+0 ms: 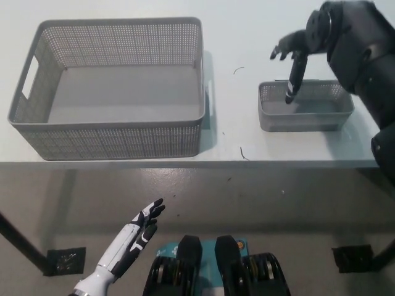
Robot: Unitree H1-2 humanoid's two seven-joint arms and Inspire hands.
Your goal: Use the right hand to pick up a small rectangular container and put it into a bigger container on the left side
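A small grey mesh container [306,106] sits on the white table at the right. My black right hand [295,57] hangs over its far left part, open, fingers spread, one finger pointing down into the container's back edge. It holds nothing. The big grey mesh container [111,86] stands at the table's left, with nothing inside it. My white left hand [137,231] rests low at the lower left, below the table edge, open.
The white table's front edge [197,163] runs across the middle of the picture. A strip of bare tabletop [231,92] separates the two containers. Small dark marks lie on it near the front edge.
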